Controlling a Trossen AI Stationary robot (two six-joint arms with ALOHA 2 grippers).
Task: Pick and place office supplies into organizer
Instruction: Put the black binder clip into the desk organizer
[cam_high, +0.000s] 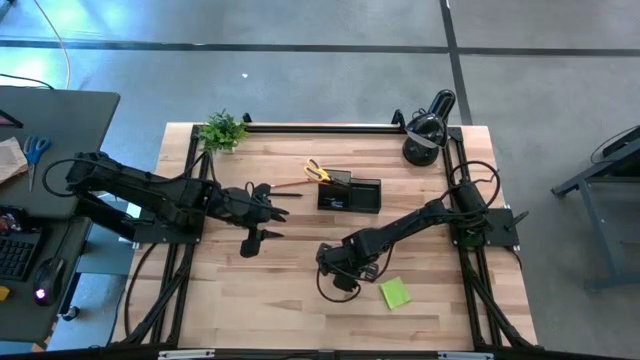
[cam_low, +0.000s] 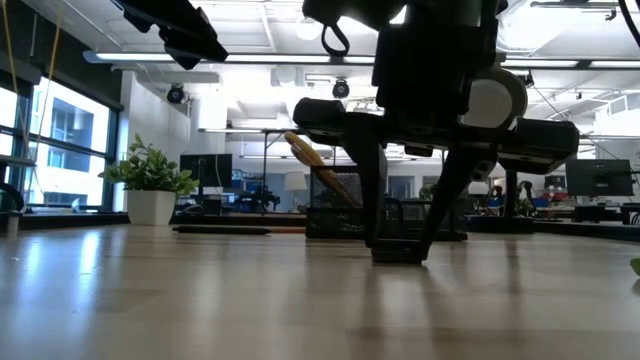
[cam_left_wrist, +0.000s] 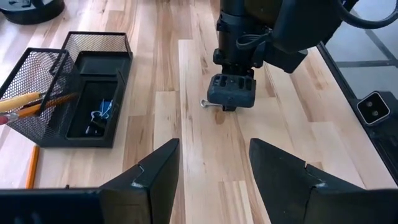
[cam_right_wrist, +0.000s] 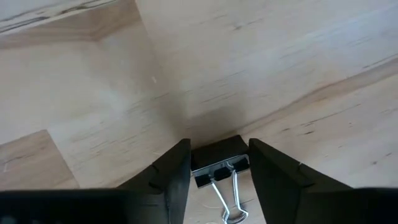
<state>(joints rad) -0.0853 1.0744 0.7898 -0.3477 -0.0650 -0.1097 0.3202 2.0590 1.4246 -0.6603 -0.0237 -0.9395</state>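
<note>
The black mesh organizer (cam_high: 352, 193) (cam_left_wrist: 74, 93) stands at the table's middle, with yellow-handled scissors (cam_high: 317, 170) and orange pencils (cam_left_wrist: 31, 102) in its tall section and small clips (cam_left_wrist: 99, 115) in a low compartment. My right gripper (cam_high: 338, 268) (cam_right_wrist: 219, 165) points down at the table near the organizer's near side, shut on a black binder clip (cam_right_wrist: 217, 163). My left gripper (cam_high: 268, 208) (cam_left_wrist: 214, 155) hovers open to the left of the organizer. The lime-green sticky-note pad (cam_high: 395, 293) lies flat toward the near right. An orange pencil (cam_left_wrist: 32, 165) lies on the table beside the organizer. My right gripper pinches the binder clip's black body (cam_right_wrist: 217, 157) between its two fingers (cam_right_wrist: 174, 171), coming from above and pointing down. The clip sits on the table, with its wire handles (cam_right_wrist: 227, 193) (cam_left_wrist: 205, 104) sticking out from between the fingers.
A small green plant (cam_high: 222, 130) stands at the far left corner and a black domed desk lamp (cam_high: 425, 135) at the far right. A black bar (cam_high: 320, 127) runs along the far edge. A side desk (cam_high: 45, 150) with blue-handled scissors (cam_high: 36, 150) stands left of the table.
</note>
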